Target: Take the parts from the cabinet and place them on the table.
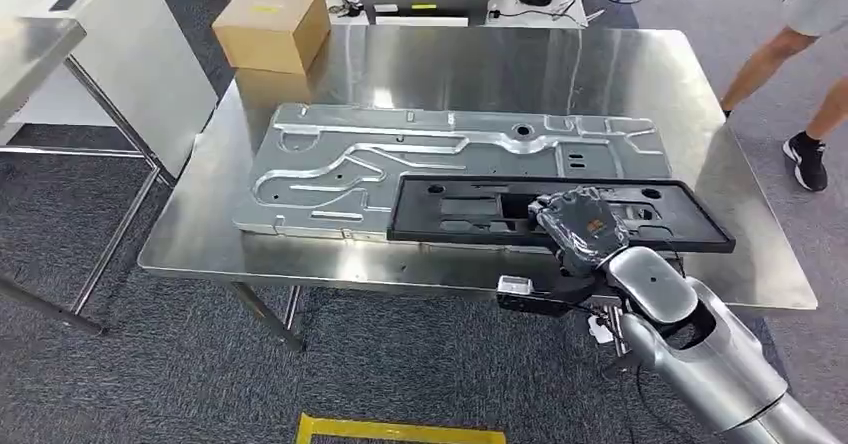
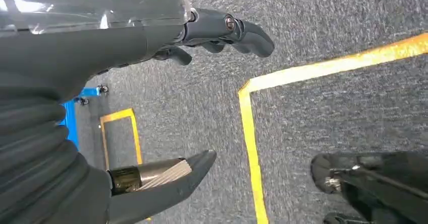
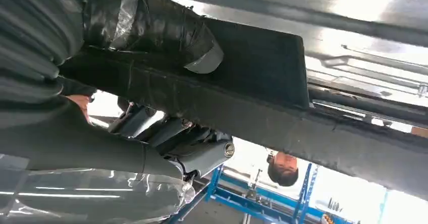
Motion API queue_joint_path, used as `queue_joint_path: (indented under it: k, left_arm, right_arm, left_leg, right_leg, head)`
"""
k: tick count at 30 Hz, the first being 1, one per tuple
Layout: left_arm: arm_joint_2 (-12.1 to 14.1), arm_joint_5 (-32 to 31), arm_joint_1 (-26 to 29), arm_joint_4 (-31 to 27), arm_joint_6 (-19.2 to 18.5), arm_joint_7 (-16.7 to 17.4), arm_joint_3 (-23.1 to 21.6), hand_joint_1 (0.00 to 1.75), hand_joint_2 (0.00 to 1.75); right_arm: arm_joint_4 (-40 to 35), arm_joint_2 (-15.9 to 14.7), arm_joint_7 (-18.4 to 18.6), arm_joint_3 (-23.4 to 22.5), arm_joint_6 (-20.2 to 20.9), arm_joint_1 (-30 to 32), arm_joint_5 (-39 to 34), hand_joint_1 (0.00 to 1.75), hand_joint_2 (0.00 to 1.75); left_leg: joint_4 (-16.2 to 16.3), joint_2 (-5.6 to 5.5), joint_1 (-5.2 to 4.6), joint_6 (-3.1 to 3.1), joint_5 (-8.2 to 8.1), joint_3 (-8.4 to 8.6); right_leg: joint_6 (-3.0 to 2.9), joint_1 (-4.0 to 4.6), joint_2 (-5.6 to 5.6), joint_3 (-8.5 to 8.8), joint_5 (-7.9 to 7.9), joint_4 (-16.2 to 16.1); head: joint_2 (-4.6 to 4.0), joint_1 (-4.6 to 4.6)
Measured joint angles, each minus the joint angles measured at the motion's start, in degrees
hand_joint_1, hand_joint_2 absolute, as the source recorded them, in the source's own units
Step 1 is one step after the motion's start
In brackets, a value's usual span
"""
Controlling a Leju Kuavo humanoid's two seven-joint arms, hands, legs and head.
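1. The step in hand looks like the placing: the right hand [image 1: 578, 226] grips the long black panel [image 1: 470, 209] over the steel table [image 1: 480, 74], close to its near edge.
2. The black panel lies lengthwise across the table's near side, partly overlapping a large silver sheet-metal part [image 1: 340, 164] that already lies flat on the table. Whether the black panel rests fully on it or is held a little above, I cannot tell.
3. In the right wrist view the thumb [image 3: 151, 27] presses on one face of the panel [image 3: 252, 67] and the darker fingers [image 3: 197, 143] curl against the opposite face, so the panel's edge sits clamped between them, deep in the grasp.
4. The hand takes the panel right of its middle, on the near long edge; most of the panel's length stretches away toward the robot's left.
5. The left hand [image 2: 202, 88] hangs over the grey carpet near a yellow floor line [image 2: 247, 133], fingers apart, holding nothing.
6. My judgement of the next move: settle the panel flat, check it is supported along its length, then loosen the fingers and draw the hand back toward the near edge without dragging the panel.
7. A risk: the panel's near edge lies close to the table's rim, so a careless pull-out could slide it off.
8. A cardboard box [image 1: 272, 24] stands at the far corner, and a person's legs [image 1: 800, 94] are beside the table.
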Motion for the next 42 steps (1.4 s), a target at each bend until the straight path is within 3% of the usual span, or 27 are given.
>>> queue_joint_path:
  k: [2,4,6,8,9,12,13,14,15,17,18,19,20,22,24,25,27,28,29,30,33,34,37,39,40,42]
  left_arm:
    - [0.0,0.2,0.3,-0.2,0.0,0.1,-0.3,0.0,1.75]
    - [0.0,0.3,0.3,-0.5,0.2,0.2,-0.5,0.0,1.75]
    - [0.0,0.4,0.4,-0.6,0.2,0.4,-0.9,0.0,1.75]
    - [0.0,0.4,0.6,-0.8,0.2,0.5,-1.0,0.0,1.75]
    - [0.0,0.4,0.7,-0.8,0.2,0.5,-1.1,0.0,1.75]
    - [0.0,0.4,0.6,-0.8,0.2,0.5,-1.2,0.0,1.75]
    - [0.0,0.4,0.6,-0.8,0.1,0.5,-1.3,0.0,1.75]
    - [0.0,0.5,0.7,-0.8,0.1,0.5,-1.3,0.0,1.75]
    - [0.0,0.5,0.7,-0.8,0.0,0.5,-1.3,0.0,1.75]
    - [0.0,0.6,0.7,-0.8,0.0,0.5,-1.3,0.0,1.75]
    - [0.0,0.6,0.8,-0.8,0.0,0.5,-1.3,0.0,1.75]
    - [0.0,0.6,0.7,-0.8,0.0,0.5,-1.3,0.0,1.75]
    - [0.0,0.6,0.6,-0.9,0.0,0.5,-1.3,0.0,1.75]
    - [0.0,0.6,0.6,-0.9,0.0,0.5,-1.3,0.0,1.75]
    - [0.0,0.6,0.6,-1.0,0.1,0.5,-1.3,0.0,1.75]
    - [0.0,0.6,0.6,-1.0,0.0,0.5,-1.4,0.0,1.75]
    - [0.0,0.7,0.6,-1.1,0.1,0.6,-1.4,0.0,1.75]
    - [0.0,0.7,0.6,-1.1,0.1,0.6,-1.4,0.0,1.75]
    - [0.0,0.8,0.7,-1.1,0.1,0.6,-1.4,0.0,1.75]
    - [0.0,0.8,0.7,-1.1,0.1,0.6,-1.4,0.0,1.75]
    - [0.0,1.0,1.0,-1.1,0.1,0.6,-1.4,0.0,1.75]
    - [0.0,1.0,0.9,-1.1,0.1,0.7,-1.5,0.0,1.75]
    - [0.0,1.1,1.1,-1.3,0.1,0.9,-1.6,0.0,1.75]
    - [0.0,1.2,1.2,-1.4,0.2,1.0,-1.7,0.0,1.75]
    - [0.0,1.3,1.2,-1.4,0.2,1.1,-1.7,0.0,1.75]
    - [0.0,1.6,1.2,-1.5,0.2,1.4,-1.8,0.0,1.75]
  right_arm:
    - [0.0,0.1,0.0,0.0,-0.2,-0.1,0.3,1.75,1.75]
    - [0.2,0.1,0.1,0.0,-0.4,-0.4,0.5,1.75,1.75]
    - [0.3,0.1,0.1,0.0,-0.5,-0.3,0.6,1.75,1.75]
    - [0.3,0.1,0.1,0.0,-0.5,-0.2,0.6,1.75,1.75]
    - [0.3,0.1,0.1,0.0,-0.6,-0.4,0.6,1.75,1.75]
    - [0.5,0.1,0.1,0.1,-0.7,-0.4,0.6,1.75,1.75]
    - [0.7,0.2,0.1,0.1,-0.7,0.0,0.6,1.75,1.75]
    - [0.8,0.2,0.1,0.2,-0.7,0.2,0.7,1.75,1.75]
    - [1.0,0.2,0.1,0.2,-0.7,0.2,0.7,1.75,1.75]
    - [1.1,0.2,0.2,0.2,-0.7,0.2,0.7,1.75,1.75]
    - [1.2,0.2,0.2,0.2,-0.7,0.3,0.7,1.75,1.75]
    - [1.4,0.3,0.2,0.3,-0.7,0.1,0.7,1.75,1.75]
    - [1.4,0.3,0.2,0.3,-0.7,0.2,0.7,1.75,1.75]
    - [1.4,0.3,0.2,0.2,-0.7,0.2,0.7,1.75,1.75]
    - [1.4,0.5,0.2,0.2,-0.8,0.1,0.7,1.75,1.75]
    - [1.4,0.5,0.2,0.2,-0.8,0.0,0.7,1.75,1.75]
    - [1.4,0.6,0.2,0.2,-0.8,0.0,0.8,1.75,1.75]
    - [1.4,0.7,0.1,0.3,-0.8,0.1,0.8,1.75,1.75]
    - [1.4,0.7,0.1,0.3,-0.8,0.3,0.8,1.75,1.75]
    - [1.4,0.8,0.1,0.3,-0.8,0.4,0.8,1.75,1.75]
    - [1.4,1.0,0.2,0.3,-0.8,0.3,0.8,1.75,1.75]
    - [1.4,1.0,0.2,0.3,-0.8,0.3,0.8,1.75,1.75]
    - [1.4,1.1,0.1,0.3,-0.8,0.6,0.8,1.75,1.75]
    - [1.4,1.1,0.3,0.3,-0.8,0.7,0.7,1.75,1.75]
    - [1.4,1.1,0.2,0.3,-0.9,0.7,0.7,1.75,1.75]
    - [1.6,1.1,0.4,0.3,-1.0,0.9,0.7,1.75,1.75]
  left_leg:
    - [-10.0,0.01,-0.51,1.31,6.03,3.91]
    - [-12.9,0.11,-0.96,1.78,4.16,5.74]
    - [-13.5,0.08,-1.03,1.98,3.93,5.8]
    - [-15.0,-0.02,-0.44,2.45,3.96,7.8]
    - [-15.3,-0.05,-0.51,2.74,3.78,8.41]
    - [-15.3,-0.1,-0.55,3.11,2.9,9.22]
    - [-15.3,-0.24,-0.56,3.07,2.46,9.69]
    - [-15.2,-0.37,-0.54,3.02,1.92,10.4]
    - [-15.2,-0.45,-0.53,2.93,1.43,11.1]
    - [-15.0,-0.46,-0.52,2.56,0.05,12.81]
    - [-14.8,-0.47,-0.62,2.19,-0.55,13.25]
    - [-14.6,-0.67,-0.74,1.81,-0.81,13.13]
    - [-14.7,-0.62,-0.75,1.37,-1.17,12.83]
    - [-14.5,-0.6,-0.84,1.01,-1.23,13.48]
    - [-11.5,-0.46,-0.69,0.62,-1.4,12.54]
    - [-8.0,-0.23,-0.61,0.19,-2.42,10.54]
    - [0.5,-0.02,-0.23,-0.52,-6.63,4.79]
    - [3.1,-0.01,-0.21,-0.63,-7.68,2.65]
    - [3.4,0.0,-0.21,-0.62,-6.92,1.6]
    - [1.5,0.0,-0.21,-0.52,-4.81,1.71]
    - [-12.5,0.06,-0.32,0.47,5.24,6.01]
    - [-12.4,0.07,-0.84,0.61,2.5,6.02]
    - [-13.5,0.09,-0.76,1.85,3.13,6.56]
    - [-14.3,0.03,-0.5,2.47,3.27,8.38]
    - [-14.5,0.04,-0.5,2.75,3.12,8.71]
    - [-14.5,0.01,-0.62,3.17,2.75,8.95]
  right_leg:
    - [0.19,0.12,0.0,1.24,-0.96,-0.1]
    - [0.95,0.32,0.1,1.38,-1.45,-0.4]
    - [1.65,0.26,-0.03,2.15,-0.99,-0.7]
    - [2.12,0.0,-0.09,2.39,-1.42,-0.3]
    - [2.08,0.0,0.06,1.57,-1.92,1.7]
    - [2.74,-0.04,0.15,-5.93,-6.36,12.9]
    - [2.9,-0.04,0.14,-8.08,-6.97,15.2]
    - [2.96,-0.08,0.13,-8.91,-5.85,14.6]
    - [2.91,-0.11,0.11,-8.51,-3.82,12.1]
    - [2.72,-0.13,0.08,-5.56,4.2,2.2]
    - [2.4,0.07,0.08,-5.18,5.3,0.3]
    - [2.03,0.52,-0.04,-5.37,3.5,-0.2]
    - [1.52,0.54,0.03,-5.14,4.62,0.1]
    - [0.83,0.45,0.19,-4.95,4.44,0.0]
    - [0.03,0.06,0.11,-3.39,4.02,-0.7]
    - [-0.32,-0.01,0.07,-2.93,3.67,-0.8]
    - [-0.4,0.03,0.07,-2.39,2.94,-0.8]
    - [-0.37,0.03,0.09,-2.03,2.57,-0.7]
    - [-0.33,0.02,0.11,-1.52,2.18,-0.7]
    - [-0.26,0.02,0.13,-0.91,1.73,-0.7]
    - [0.3,-0.02,0.13,0.92,0.13,-0.8]
    - [0.66,0.16,0.2,1.45,-0.1,-0.8]
    - [1.84,0.44,0.24,1.84,-0.25,-0.5]
    - [2.19,0.07,0.17,1.97,-1.06,0.6]
    - [2.32,0.08,0.18,0.57,-2.2,3.2]
    - [2.43,0.14,0.2,-4.29,-5.68,11.0]
  head:
    - [0.0,0.0]
    - [0.0,0.06]
    - [0.0,0.06]
    - [0.0,0.09]
    - [0.0,0.22]
    - [0.0,0.22]
    - [0.0,0.2]
    - [0.0,0.22]
    - [0.0,0.22]
    - [0.0,0.24]
    - [0.0,0.24]
    - [0.0,0.29]
    - [0.0,0.2]
    - [0.0,0.17]
    - [0.0,0.24]
    - [0.0,0.07]
    - [0.0,0.09]
    - [0.0,0.11]
    - [0.0,0.09]
    - [0.0,0.09]
    - [0.0,0.15]
    - [0.0,0.13]
    - [0.0,0.11]
    - [0.0,0.17]
    - [0.0,0.13]
    - [0.0,0.13]
